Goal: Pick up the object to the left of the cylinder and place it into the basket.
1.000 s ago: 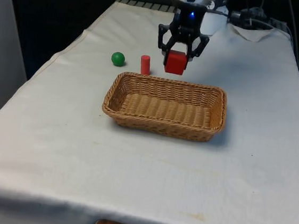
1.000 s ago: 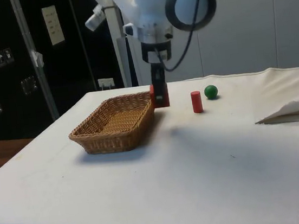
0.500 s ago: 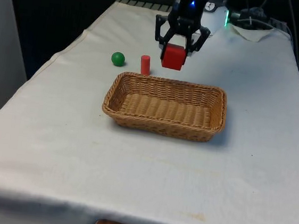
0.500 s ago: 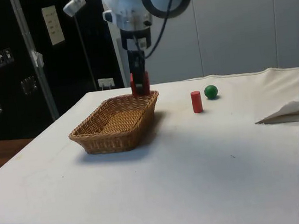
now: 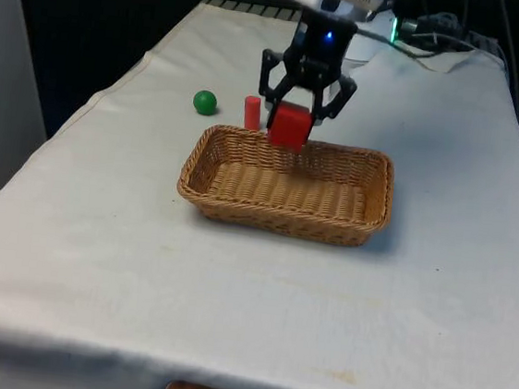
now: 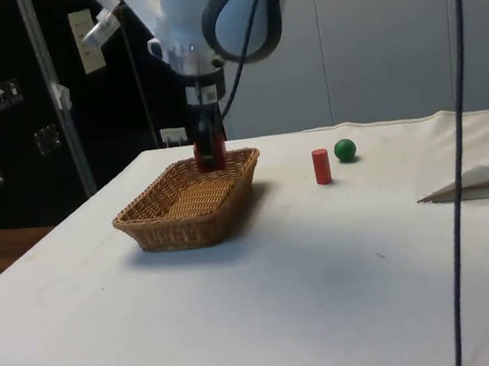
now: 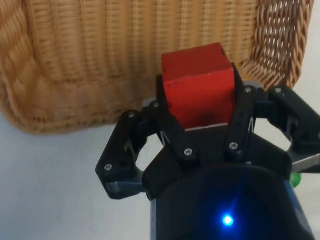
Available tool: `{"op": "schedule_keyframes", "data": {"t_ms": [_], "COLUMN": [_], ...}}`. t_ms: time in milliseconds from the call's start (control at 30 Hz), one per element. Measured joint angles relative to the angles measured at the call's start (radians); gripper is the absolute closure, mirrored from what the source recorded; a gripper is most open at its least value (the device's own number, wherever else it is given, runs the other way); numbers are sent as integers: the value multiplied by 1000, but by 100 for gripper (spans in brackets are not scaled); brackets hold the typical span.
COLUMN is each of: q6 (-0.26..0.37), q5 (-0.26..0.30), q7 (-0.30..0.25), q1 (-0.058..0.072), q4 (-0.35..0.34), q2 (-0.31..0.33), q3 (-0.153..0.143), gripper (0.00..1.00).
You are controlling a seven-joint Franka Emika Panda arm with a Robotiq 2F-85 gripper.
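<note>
My gripper (image 5: 292,127) is shut on a red cube (image 5: 290,126), holding it above the far part of the wicker basket (image 5: 240,206). The side view has the cube (image 6: 209,152) hanging just over the basket's (image 6: 170,228) far end. From the wrist, the cube (image 7: 199,85) sits between the black fingers (image 7: 167,127) with the basket's woven floor (image 7: 100,45) beneath it. A red cylinder (image 5: 252,112) stands upright on the cloth behind the basket. Further toward the front view's left lies a green ball (image 5: 205,102).
The cylinder (image 6: 321,165) and ball (image 6: 345,149) stand close together beyond the basket. Crumpled white cloth (image 6: 476,179) and hanging cables (image 6: 451,122) are at the table's edge in the side view.
My gripper has carried the red cube from beside the cylinder, up and then over the basket's far rim. It now hangs lower, above the basket's inside.
</note>
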Motion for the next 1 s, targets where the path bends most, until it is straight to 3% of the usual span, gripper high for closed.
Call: {"op": "schedule_keyframes", "data": {"t_ms": [133,333,467,633,800,833,1000], "q6": [13,18,18,18,17,16,13], "q5": [33,66,134,191,194,194,193], "q7": [0,-2,-25,-55,-58,-58,-59], "q1": [-2,-6,-12,-13,-13,-13,-13], "q4": [58,106,160,179,179,179,179], "q2": [79,147,222,247,244,245,245], "q3": [5,12,23,28,28,28,28], "gripper": [100,100,100,100,100,94,40]}}
